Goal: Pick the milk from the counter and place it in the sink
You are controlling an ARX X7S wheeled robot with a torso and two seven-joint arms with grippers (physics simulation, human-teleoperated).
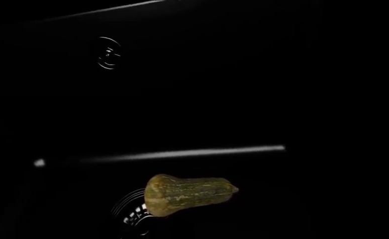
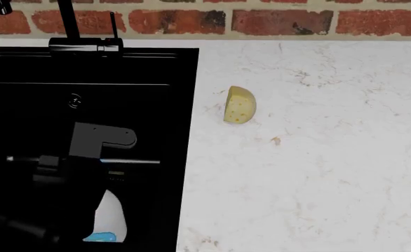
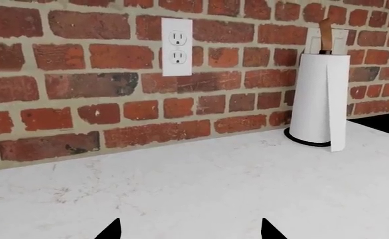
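1. In the head view we see the milk point(image 2: 111, 220) inside the sink point(image 2: 149, 68), lying in the basin's near part with its blue cap toward the far edge.
2. The left arm point(image 2: 86, 157) hangs over the basin and covers part of the bottle.
3. Left fingers: we cannot tell their state. The dark arm body hides them in the head view and they do not show in the left wrist view.
4. We also cannot tell whether the left arm is touching the milk or is clear of it.
5. The left wrist view looks into the dark basin. A green-brown squash point(image 1: 189, 194) lies there, one end over a round drain point(image 1: 133, 215).
6. That view also shows a small round fitting point(image 1: 108, 53) on the basin wall.
7. The faucet point(image 2: 79, 31) stands at the sink's far rim, against the brick wall point(image 2: 276, 21).
8. A yellow cheese wedge point(image 2: 239, 105) sits on the tabletop point(image 2: 318, 173), just right of the sink.
9. Right fingers point(image 3: 189, 230): only two dark tips show in the right wrist view, spread apart, nothing between them, so released. They hover low over the tabletop.
10. Ahead of them we see a wall outlet point(image 3: 176, 47) and a paper towel roll point(image 3: 319, 102) standing against the bricks.
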